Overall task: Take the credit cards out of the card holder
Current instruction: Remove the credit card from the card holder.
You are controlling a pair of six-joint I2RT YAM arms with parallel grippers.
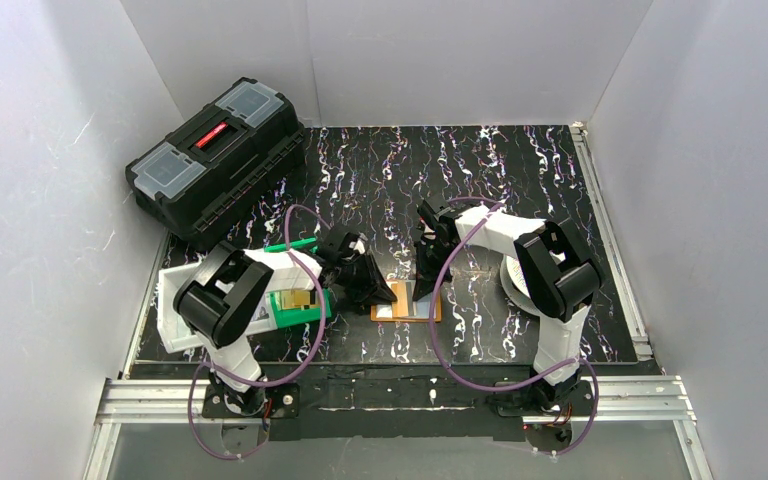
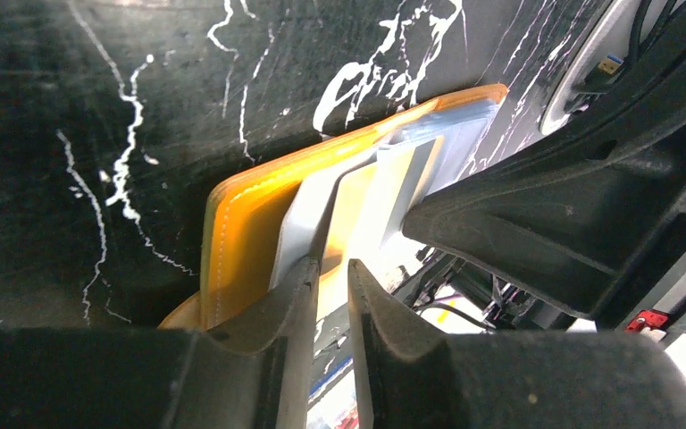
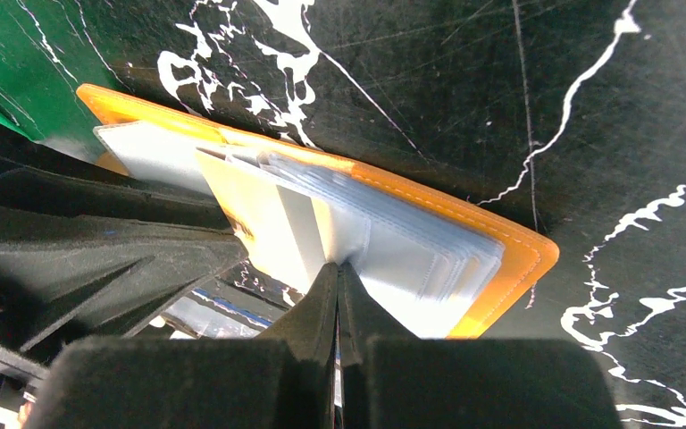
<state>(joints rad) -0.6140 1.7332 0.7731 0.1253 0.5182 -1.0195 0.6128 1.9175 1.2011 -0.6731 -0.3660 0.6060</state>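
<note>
Orange leather-like bifold card holder lies open on the black white-veined tabletop, near the middle of the near edge. My right gripper is closed tight on one clear inner pocket leaf, which lies nearly flat over the rest. My left gripper meets the holder from the opp. side, fingers w/ a slim gap around a pocket showing a pale gold-yellow credit card; can't tell if it's clamped. The grippers sit just beside each other.
</note>
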